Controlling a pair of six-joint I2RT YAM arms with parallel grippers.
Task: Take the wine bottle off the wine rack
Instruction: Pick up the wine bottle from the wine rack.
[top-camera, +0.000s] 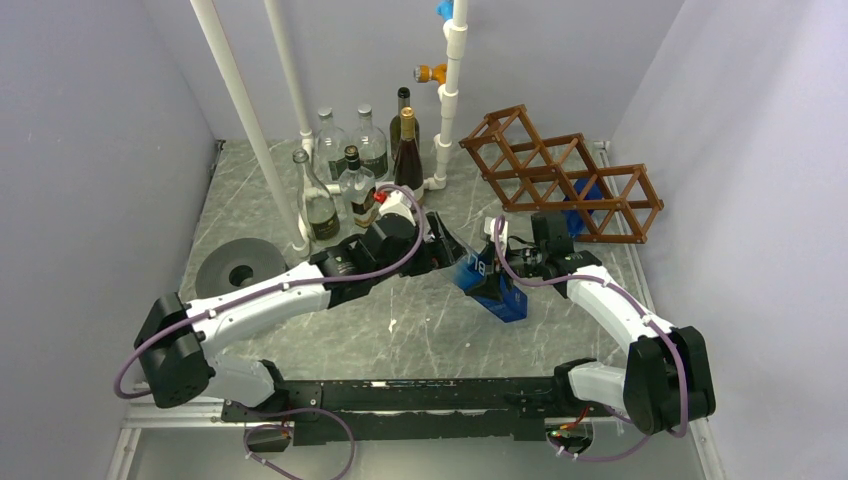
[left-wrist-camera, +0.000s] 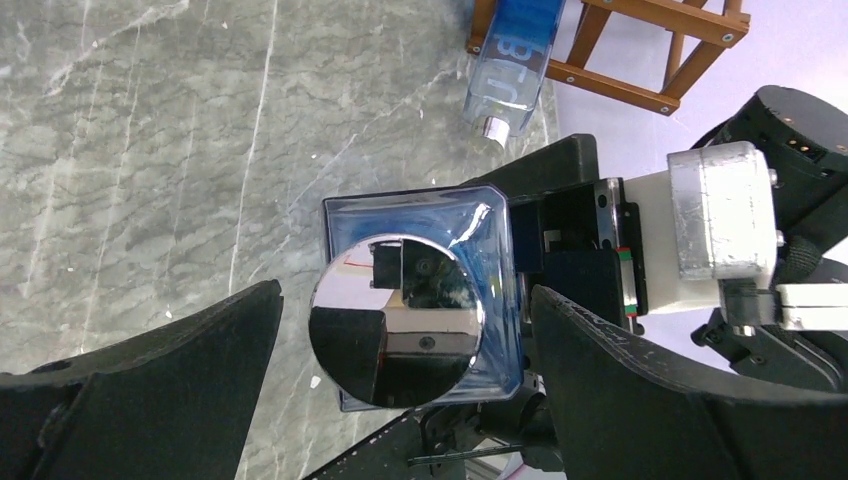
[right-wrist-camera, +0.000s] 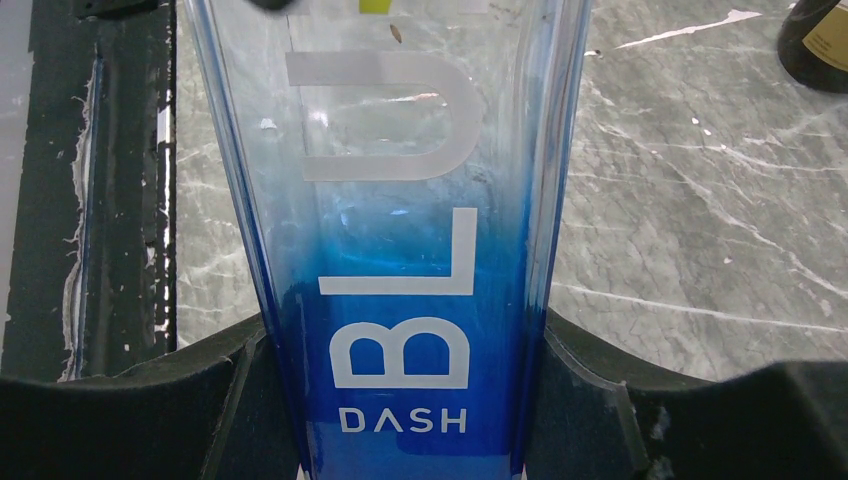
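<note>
The brown lattice wine rack (top-camera: 540, 170) lies at the back right, with a second blue bottle (top-camera: 585, 205) still in one cell. My right gripper (top-camera: 512, 265) is shut on a square blue "BLU DASH" bottle (top-camera: 497, 290) and holds it clear of the rack over the table's middle. In the right wrist view the bottle (right-wrist-camera: 400, 250) sits clamped between the gripper's (right-wrist-camera: 400, 330) fingers. My left gripper (top-camera: 447, 250) is open. In the left wrist view its (left-wrist-camera: 405, 300) fingers stand either side of the bottle's chrome cap (left-wrist-camera: 398, 320) without touching. The rack (left-wrist-camera: 640, 50) and the second bottle (left-wrist-camera: 510, 60) show behind.
Several glass bottles (top-camera: 360, 170) stand at the back centre between white pipes (top-camera: 245, 120). A grey disc (top-camera: 238, 268) lies at the left. A dark bottle (right-wrist-camera: 815, 40) shows at the right wrist view's top right. Walls close in on both sides.
</note>
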